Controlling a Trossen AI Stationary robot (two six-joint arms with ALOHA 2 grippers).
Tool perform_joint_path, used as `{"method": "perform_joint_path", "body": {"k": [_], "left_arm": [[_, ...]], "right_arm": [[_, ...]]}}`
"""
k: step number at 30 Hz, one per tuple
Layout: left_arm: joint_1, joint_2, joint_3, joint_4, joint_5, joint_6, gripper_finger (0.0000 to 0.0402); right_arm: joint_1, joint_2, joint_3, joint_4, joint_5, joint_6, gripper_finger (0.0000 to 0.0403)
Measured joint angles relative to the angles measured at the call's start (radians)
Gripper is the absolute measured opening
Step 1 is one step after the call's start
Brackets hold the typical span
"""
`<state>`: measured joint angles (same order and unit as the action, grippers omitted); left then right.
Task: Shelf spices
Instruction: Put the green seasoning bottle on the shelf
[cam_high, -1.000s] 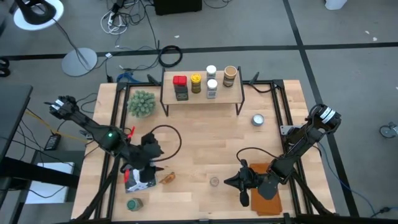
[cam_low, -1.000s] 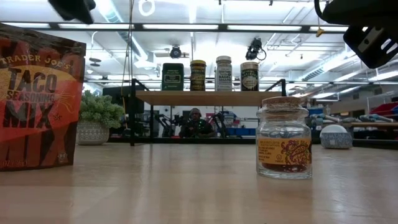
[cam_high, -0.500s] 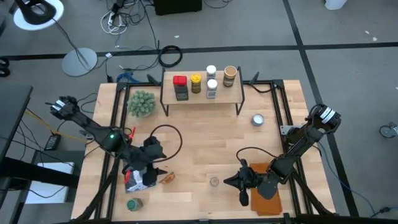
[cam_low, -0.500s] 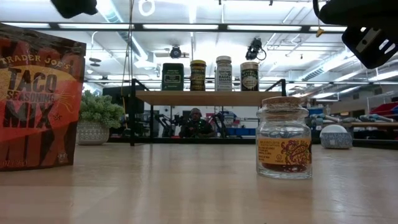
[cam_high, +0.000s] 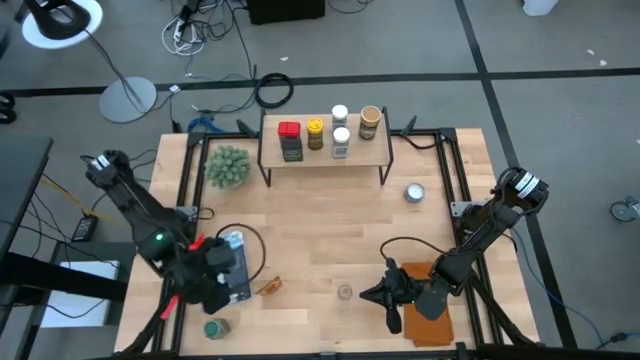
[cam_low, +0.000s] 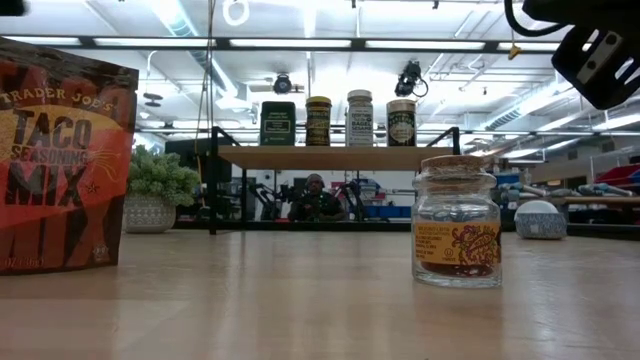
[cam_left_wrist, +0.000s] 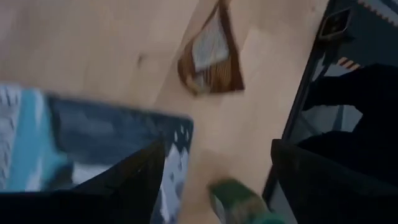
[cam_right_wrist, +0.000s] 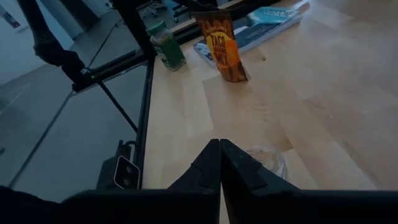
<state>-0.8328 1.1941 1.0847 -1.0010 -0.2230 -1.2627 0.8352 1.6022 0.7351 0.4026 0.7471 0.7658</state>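
High view: left end effector (cam_high: 222, 280) at the near-left bench (cam_high: 320, 220) edge, fingers spread high above the bench, to one side of a flat blue packet (cam_high: 234, 272), probably lining up a pick.
Right end effector (cam_high: 372, 293): fingers pressed together, holding nothing, parked near-right; looks idle.
Shelf (cam_high: 325, 150): far-centre, five spices on top, so the job looks part done.
Left on bench: taco mix pouch (cam_high: 267, 286), corked glass jar (cam_high: 344, 292), green-lidded jar (cam_high: 213, 328), blue packet; four counted.
Non-task: one plant ball (cam_high: 228, 166), one round tin (cam_high: 415, 192).
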Motion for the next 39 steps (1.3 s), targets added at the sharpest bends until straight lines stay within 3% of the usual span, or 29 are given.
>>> {"method": "perform_joint_path", "body": {"k": [9, 18, 28, 39], "left_arm": [[-0.174, 0.039, 0.001, 0.010, 0.006, -0.302, 0.0295], [-0.261, 0.141, 0.001, 0.072, 0.119, -0.524, 0.0295], [-0.272, 0.175, 0.001, 0.112, 0.125, -0.562, 0.0295], [-0.352, 0.175, 0.001, 0.101, -0.040, -0.550, 0.0295]], "right_arm": [[0.000, 0.000, 0.000, 0.000, -0.019, 0.000, 0.0004], [0.000, 0.000, 0.000, 0.000, -0.044, 0.001, 0.0005], [0.002, 0.000, 0.000, 0.000, -0.045, 0.002, 0.0006], [-0.014, 0.000, 0.000, 0.015, -0.076, 0.043, 0.0011]]}}
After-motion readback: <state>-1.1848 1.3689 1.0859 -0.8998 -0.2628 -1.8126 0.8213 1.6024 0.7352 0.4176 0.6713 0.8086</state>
